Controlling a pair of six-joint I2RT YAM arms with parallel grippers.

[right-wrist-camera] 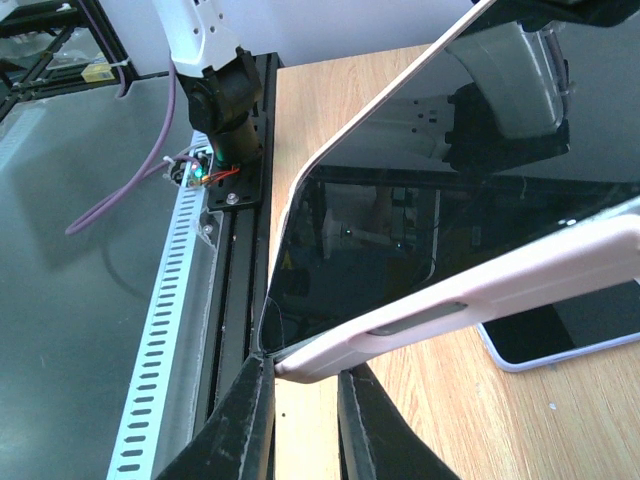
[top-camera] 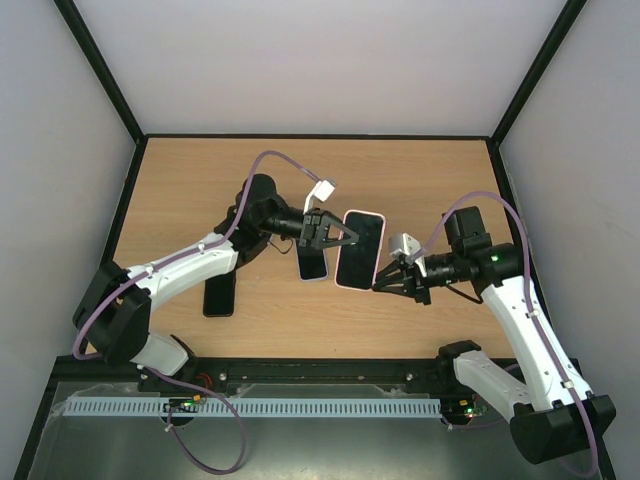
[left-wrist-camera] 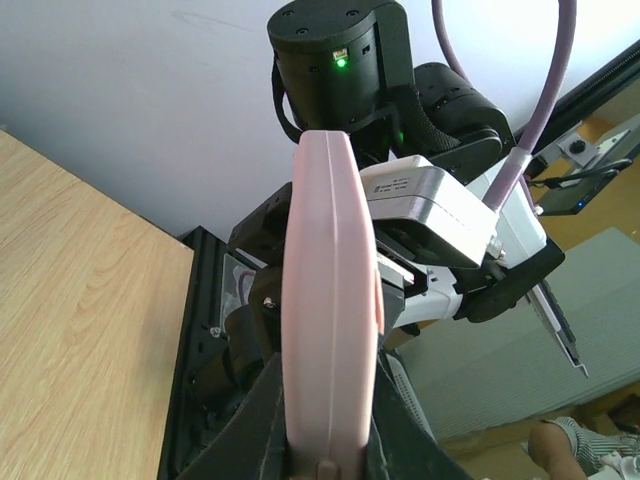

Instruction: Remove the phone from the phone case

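Nearest the counter's (top-camera: 200, 180) front edge, the right arm reaches inward and to its left with the wrist low. The right fingers (right-wrist-camera: 240, 425) are set narrow onto the lower corner of the phone case (left-wrist-camera: 330, 300). Just beyond, the phone (top-camera: 360, 250) sits in that pink case, raised off the counter and tilted between the two arms. Farther back, the left arm extends to its right, and the left fingers (left-wrist-camera: 262, 450) pinch the case's opposite edge. The step in hand appears to be the start of peeling. The next move likely calls for the left fingers to hold firm while the right fingers pry the corner off the glass.

3 phones (top-camera: 358, 248) (top-camera: 312, 263) (top-camera: 220, 296), 1 pink case (left-wrist-camera: 330, 300)
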